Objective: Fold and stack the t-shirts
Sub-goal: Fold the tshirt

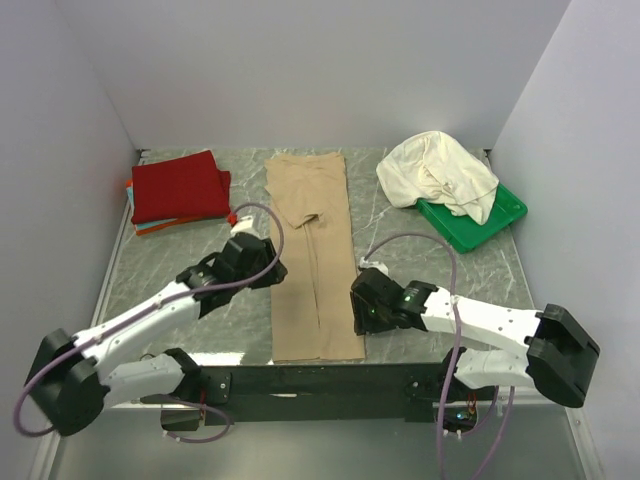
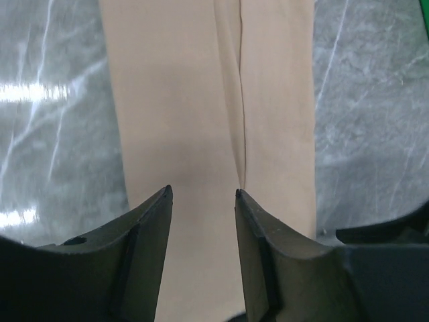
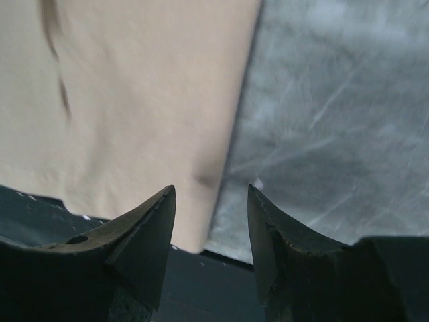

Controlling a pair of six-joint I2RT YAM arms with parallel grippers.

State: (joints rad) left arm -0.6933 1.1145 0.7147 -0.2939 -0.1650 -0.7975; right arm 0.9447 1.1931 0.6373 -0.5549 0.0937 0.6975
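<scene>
A pair of tan-beige trousers, laid flat in a long narrow strip, lies down the middle of the table. My left gripper [image 1: 270,272] hovers at its left edge, open and empty; in the left wrist view the gripper [image 2: 202,191] frames bare tan cloth [image 2: 181,100]. My right gripper [image 1: 360,314] is at the strip's right edge near the front. It is open too, and in the right wrist view the gripper [image 3: 211,189] straddles the trousers' near right corner [image 3: 134,100]. A folded deep red t-shirt [image 1: 180,188] rests at the back left on thin orange and teal ones [image 1: 158,227]. A cream-white t-shirt [image 1: 437,172] lies crumpled at the back right.
A green plastic tray [image 1: 486,224] sits under the cream-white shirt at the back right. Grey marbled tabletop [image 1: 440,265] shows on both sides of the tan strip. The dark front rail [image 1: 320,382] runs along the near edge, and white walls close in the left, back and right.
</scene>
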